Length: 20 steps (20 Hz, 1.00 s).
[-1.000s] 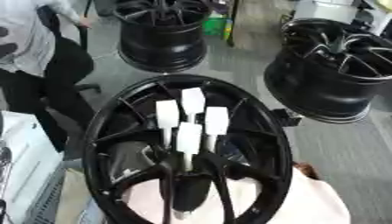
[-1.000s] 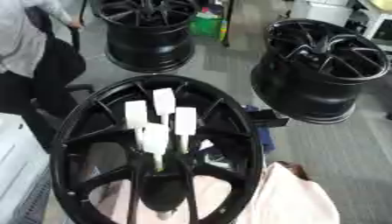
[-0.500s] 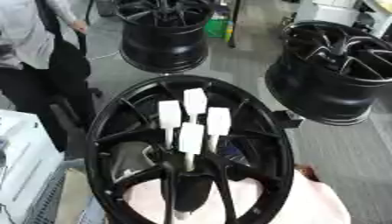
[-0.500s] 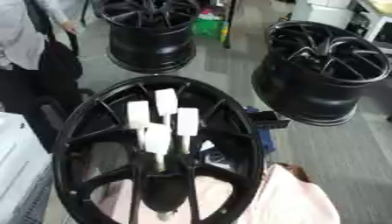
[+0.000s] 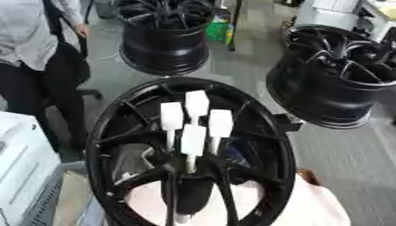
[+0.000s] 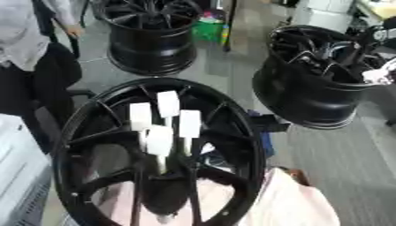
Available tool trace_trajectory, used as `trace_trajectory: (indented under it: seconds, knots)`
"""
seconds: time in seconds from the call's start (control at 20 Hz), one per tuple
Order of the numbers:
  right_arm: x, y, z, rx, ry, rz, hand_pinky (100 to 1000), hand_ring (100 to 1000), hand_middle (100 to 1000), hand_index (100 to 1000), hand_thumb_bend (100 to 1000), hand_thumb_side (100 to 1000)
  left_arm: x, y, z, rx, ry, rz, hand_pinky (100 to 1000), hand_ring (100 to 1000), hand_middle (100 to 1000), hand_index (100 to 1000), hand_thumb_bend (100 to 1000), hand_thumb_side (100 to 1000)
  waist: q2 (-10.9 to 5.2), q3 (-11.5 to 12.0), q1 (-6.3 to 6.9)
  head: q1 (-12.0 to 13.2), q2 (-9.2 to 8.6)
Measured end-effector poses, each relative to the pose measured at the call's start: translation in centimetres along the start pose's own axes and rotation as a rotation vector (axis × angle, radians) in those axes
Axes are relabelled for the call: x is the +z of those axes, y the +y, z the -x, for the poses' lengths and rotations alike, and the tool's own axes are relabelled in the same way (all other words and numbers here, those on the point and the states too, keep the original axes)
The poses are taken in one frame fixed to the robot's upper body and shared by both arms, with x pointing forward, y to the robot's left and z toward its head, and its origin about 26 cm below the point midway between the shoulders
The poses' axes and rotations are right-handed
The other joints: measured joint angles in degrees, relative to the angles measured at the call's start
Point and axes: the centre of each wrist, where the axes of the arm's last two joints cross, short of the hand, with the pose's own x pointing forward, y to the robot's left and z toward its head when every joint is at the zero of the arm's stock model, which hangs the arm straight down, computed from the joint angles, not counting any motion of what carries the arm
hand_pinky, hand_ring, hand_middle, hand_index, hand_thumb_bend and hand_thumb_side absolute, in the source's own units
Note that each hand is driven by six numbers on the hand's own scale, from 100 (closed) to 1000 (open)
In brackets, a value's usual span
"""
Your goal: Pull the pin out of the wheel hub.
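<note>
A large black wheel hub [image 5: 102,132] lies flat right in front of me, filling the lower middle of both eye views. Several white pins with flat rectangular heads stand upright from its centre, close together: one at the back [image 5: 196,102], one at the left [image 5: 172,115], one at the right [image 5: 220,122] and one at the front [image 5: 192,139]. Their thin stems go down into the dark centre between the spokes. My right hand shows at the right edge of the right eye view.
A pink cloth [image 5: 313,207] lies under the hub at the lower right. Two more black wheels stand on the floor, one at the back [image 5: 166,42] and one at the right [image 5: 333,84]. A person [image 5: 35,53] stands at the left. A white box [image 5: 19,170] sits at the lower left.
The whole picture has not shifted, so the camera stayed still. The pins and the hub stand as before. The person at the left has shifted a little.
</note>
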Motion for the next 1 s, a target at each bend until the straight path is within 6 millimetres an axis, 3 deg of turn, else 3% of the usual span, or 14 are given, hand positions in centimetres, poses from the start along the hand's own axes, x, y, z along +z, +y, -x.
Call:
trace_trajectory:
  seconds: [0.55,1.0]
  knots:
    - [-7.3,-0.7,-0.5,-0.008,-0.028,-0.012,889,868,833,880,100,624,-1.0,0.6,-0.4,-0.017,-0.053,-0.097,772,887,649,838,166,577,-0.33,1.03,0.42,-1.05,0.54]
    - [-12.3,-1.4,-2.8,0.038,-0.039,0.001,889,870,837,881,100,605,-2.1,1.3,-1.0,-0.052,-0.125,-0.166,776,879,651,837,197,533,-0.33,2.2,0.89,-2.68,0.74]
